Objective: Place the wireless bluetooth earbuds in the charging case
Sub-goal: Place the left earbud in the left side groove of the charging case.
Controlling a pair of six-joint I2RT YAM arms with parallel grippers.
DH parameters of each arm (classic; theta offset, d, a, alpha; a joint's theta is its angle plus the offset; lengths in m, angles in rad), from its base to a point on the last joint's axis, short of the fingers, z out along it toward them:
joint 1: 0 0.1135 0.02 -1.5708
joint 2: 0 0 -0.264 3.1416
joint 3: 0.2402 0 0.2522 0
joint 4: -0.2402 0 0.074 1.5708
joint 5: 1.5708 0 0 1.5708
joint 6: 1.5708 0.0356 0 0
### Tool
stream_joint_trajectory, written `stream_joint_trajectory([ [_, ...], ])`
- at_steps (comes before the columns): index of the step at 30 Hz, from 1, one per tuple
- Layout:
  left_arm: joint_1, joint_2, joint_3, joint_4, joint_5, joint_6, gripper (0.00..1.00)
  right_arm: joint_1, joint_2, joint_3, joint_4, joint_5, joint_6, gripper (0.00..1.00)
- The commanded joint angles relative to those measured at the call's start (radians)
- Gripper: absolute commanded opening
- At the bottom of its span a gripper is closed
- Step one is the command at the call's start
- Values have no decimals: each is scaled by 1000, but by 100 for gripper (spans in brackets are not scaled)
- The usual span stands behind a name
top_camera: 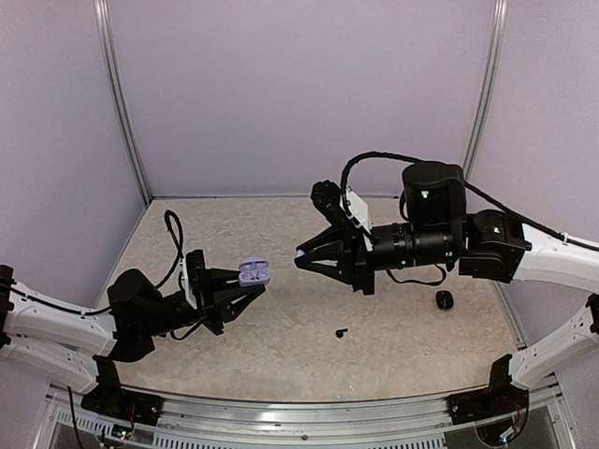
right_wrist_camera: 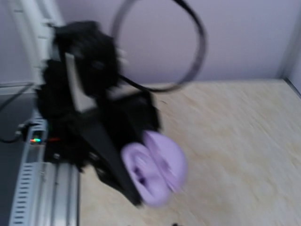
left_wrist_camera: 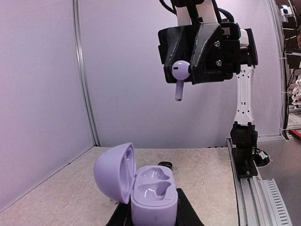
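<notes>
Pale lilac walls are enclosing a beige speckled table point(top_camera: 281, 355). In the top view, the left gripper point(top_camera: 248, 288) at lower left is clamping shut on an open lilac charging case point(top_camera: 253, 271), lifted off the table. Just right of centre, the right gripper point(top_camera: 300, 257) is pointing its closed tips at the case, a little apart from it. A black earbud point(top_camera: 342, 332) is lying at lower centre, and a small black rounded object point(top_camera: 445, 300) is sitting further right.

In the left wrist view, the case is sitting at bottom centre with its lid point(left_wrist_camera: 114, 172) standing open to the left. At upper centre, the right gripper is pinching a pale earbud point(left_wrist_camera: 180, 73), stem hanging down.

The right wrist view is blurring; the case is showing at lower centre, gripped by black fingers point(right_wrist_camera: 106, 150).
</notes>
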Motion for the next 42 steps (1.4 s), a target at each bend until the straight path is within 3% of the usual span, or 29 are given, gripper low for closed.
stream_joint_trajectory([
  [1,-25,-3,16,27,29,63,0,36,14,-26,144,-105,-44,15],
  [17,-52,46,64,38,-11,27,0,63,98,-35,314,-83,14,14],
  [42,-52,49,46,54,-57,16,0,63,196,7,249,-44,75,13],
])
